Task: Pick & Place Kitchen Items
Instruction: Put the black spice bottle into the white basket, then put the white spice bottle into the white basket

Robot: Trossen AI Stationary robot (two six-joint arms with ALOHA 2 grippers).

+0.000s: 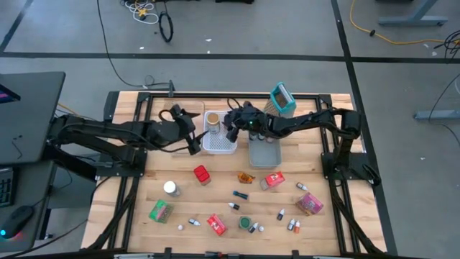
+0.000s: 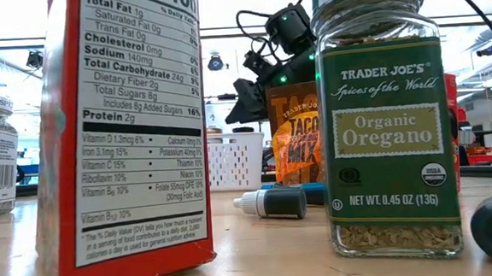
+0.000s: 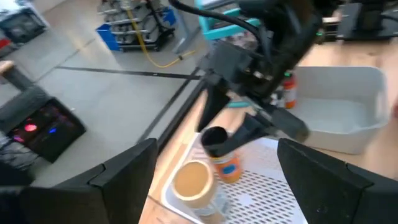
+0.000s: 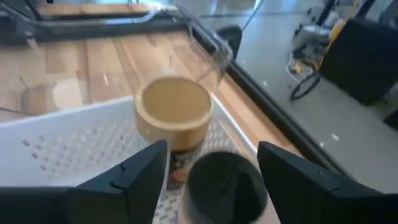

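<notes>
1. Fingers of the right gripper (image 4: 211, 180) straddle a dark-capped spice jar (image 3: 219, 149) above the white basket (image 1: 219, 144).
2. Left gripper (image 1: 192, 138) waits beside the basket, fingers spread and empty.
3. One tan-lidded jar (image 4: 175, 112) is already inside.
4. Many packets and bottles remain across the bench (image 1: 338, 226).

You see a black-capped orange bottle (image 3: 221, 155) over the white basket, beside a tan-lidded jar (image 3: 193, 182); packets and bottles scattered along the tabletop's front edge.
</notes>
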